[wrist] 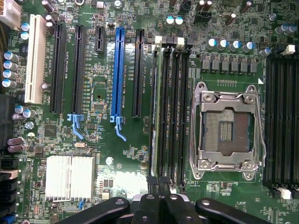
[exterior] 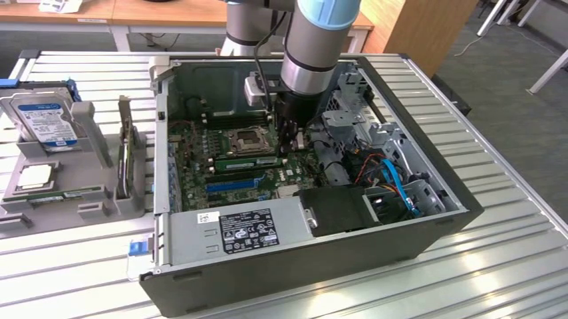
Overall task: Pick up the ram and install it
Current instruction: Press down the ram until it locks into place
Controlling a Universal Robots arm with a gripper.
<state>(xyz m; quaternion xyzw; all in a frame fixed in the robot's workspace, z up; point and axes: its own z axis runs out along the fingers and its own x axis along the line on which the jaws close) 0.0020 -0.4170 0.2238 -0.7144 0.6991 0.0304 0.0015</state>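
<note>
I am holding my end effector [wrist: 159,205] low inside the open computer case [exterior: 426,246], over the motherboard [wrist: 103,88]. Its fingers are pressed fully together and are gripping nothing.

The ram [wrist: 154,112] is standing on edge in the memory slot [wrist: 175,112] bank beside the empty processor socket [wrist: 227,130], in the slot farthest from that socket and nearest the long expansion slots. My closed fingertips are sitting over one end of that stick. I cannot tell whether they are touching its top edge or hanging just above it, or whether the stick is clicked fully home.

What I am worrying about:

- **Uneven seating.** I am positioned over one end, not the middle, so pushing here could sink this end while the far end is riding high, leaving the stick tilted and the far clip unlatched.
- **Slipping off.** The top edge is thin, and my joined tips could be sliding sideways onto the neighbouring empty slot or the board.
- **Too much force.** If the notch is not lined up, pressing harder would be flexing the motherboard or cracking the stick.
- **The open socket.** It is lying just beside the slots with its contacts uncovered, so any sideways skid towards it could be damaging them.
</note>
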